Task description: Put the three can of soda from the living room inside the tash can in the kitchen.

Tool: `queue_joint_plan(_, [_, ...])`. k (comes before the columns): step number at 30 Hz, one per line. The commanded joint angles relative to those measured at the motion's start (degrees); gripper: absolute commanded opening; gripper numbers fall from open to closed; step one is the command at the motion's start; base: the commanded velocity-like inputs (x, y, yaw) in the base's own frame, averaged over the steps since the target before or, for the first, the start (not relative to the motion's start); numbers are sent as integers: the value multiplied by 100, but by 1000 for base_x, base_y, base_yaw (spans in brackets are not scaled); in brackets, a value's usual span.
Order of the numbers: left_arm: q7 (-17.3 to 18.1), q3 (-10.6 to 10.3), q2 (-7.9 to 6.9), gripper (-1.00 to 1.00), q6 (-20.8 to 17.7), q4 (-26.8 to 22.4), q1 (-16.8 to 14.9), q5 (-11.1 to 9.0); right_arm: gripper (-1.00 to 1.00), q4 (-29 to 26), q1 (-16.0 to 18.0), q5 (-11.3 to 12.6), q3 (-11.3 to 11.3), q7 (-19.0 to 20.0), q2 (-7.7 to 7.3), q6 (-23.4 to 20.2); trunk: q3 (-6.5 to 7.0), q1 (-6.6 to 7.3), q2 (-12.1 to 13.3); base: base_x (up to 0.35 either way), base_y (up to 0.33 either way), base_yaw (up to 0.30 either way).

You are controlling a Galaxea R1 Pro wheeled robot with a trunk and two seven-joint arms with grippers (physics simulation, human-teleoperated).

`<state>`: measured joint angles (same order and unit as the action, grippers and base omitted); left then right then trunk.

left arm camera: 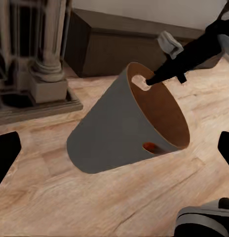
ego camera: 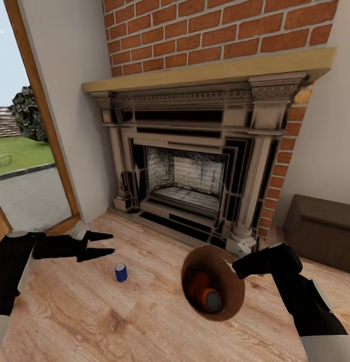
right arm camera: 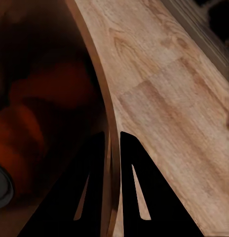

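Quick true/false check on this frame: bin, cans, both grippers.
1. The right gripper pinches the bin's rim. True.
2. The bin stands upright. False: it is tilted, mouth toward the robot.
3. The blue can is inside the bin. False: it stands on the floor, apart from the bin.
4. An orange can lies inside the bin. True.
5. The left gripper holds the blue can. False: it is open, empty.
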<state>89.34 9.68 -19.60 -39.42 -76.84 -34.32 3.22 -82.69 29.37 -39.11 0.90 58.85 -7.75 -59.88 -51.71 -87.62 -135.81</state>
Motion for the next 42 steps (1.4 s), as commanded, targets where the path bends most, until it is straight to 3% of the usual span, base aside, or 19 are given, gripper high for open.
queue_joint_plan(1, [-145, 166, 10, 100, 301, 135, 184, 26, -100, -1, -12, 18, -134, 21, -28, -12, 1, 1, -1, 0, 0, 0])
queue_joint_plan(2, [-224, 228, 15, 100, 433, 189, 268, 36, -100, -4, -19, 16, -192, 21, -38, -12, 1, 1, -1, 0, 0, 0])
queue_joint_plan(4, [-802, 432, 47, 100, 1097, 544, 611, 33, -100, -13, -46, 4, -516, 19, -71, -12, 1, 1, -1, 0, 0, 0])
queue_joint_plan(7, [-1254, 499, 133, 100, 1813, 1097, 788, 26, -100, -16, -56, 1, -832, -30, -124, -12, 1, 1, -1, 0, 0, 0])
queue_joint_plan(9, [-1674, 536, 184, 100, 2495, 1688, 865, 18, -100, -24, -60, 5, -1102, -129, -157, -12, 1, 1, -1, 0, 0, 0])
queue_joint_plan(11, [-2051, 548, 207, 100, 2852, 2004, 900, 5, -100, -31, -64, 21, -1251, -178, -164, 86, 1, 1, -1, 0, 0, 0])
queue_joint_plan(15, [-2571, 584, 228, 100, 3040, 2165, 923, -8, -100, -25, -83, 50, -1531, -206, -118, 407, 1, 1, -1, 0, 0, 0])
queue_joint_plan(22, [-3082, 763, 337, 100, 3123, 2366, 935, 13, -100, 60, -94, 75, -1662, -286, -62, 666, 1, 1, -1, 0, 0, 0])
queue_joint_plan(24, [-3280, 767, 361, 100, 3179, 2493, 936, 12, -100, 122, -96, 142, -1691, -350, 38, 1011, 1, 1, -1, 0, 0, 0])
queue_joint_plan(27, [-4051, 765, 583, 100, 3610, 2606, 937, 58, -100, 291, -98, 320, -1848, -677, 392, 1866, 1, 1, -1, 0, 0, 0])
queue_joint_plan(30, [-4524, 750, 705, 100, 3877, 2636, 950, 83, -100, 341, -160, 373, -1916, -1056, 560, 2228, 1, 1, -1, 0, 0, 0])
queue_joint_plan(33, [-4784, 741, 763, 100, 4025, 2669, 1032, 76, -100, 359, -327, 448, -1977, -1268, 630, 2842, 1, 1, -1, 0, 0, 0])
queue_joint_plan(35, [-4845, 739, 777, 100, 4062, 2680, 1066, 72, -100, 373, -508, 575, -2138, -1312, 627, 3252, 1, 1, -1, 0, 0, 0])
queue_joint_plan(38, [-4883, 736, 785, 100, 4097, 2687, 1088, 73, -100, 548, -897, 839, -2647, -1321, 594, 4014, 1, 1, -1, 0, 0, 0])
queue_joint_plan(40, [-4898, 735, 789, 100, 4176, 2706, 1097, 81, -100, 906, -1141, 1102, -3144, -1213, 566, 4923, 1, 1, -1, 0, 0, 0])
queue_joint_plan(42, [-4903, 732, 790, 100, 4220, 2758, 1100, 79, -100, 1161, -1227, 1205, -3350, -987, 508, 5361, 1, 1, -1, 0, 0, 0])
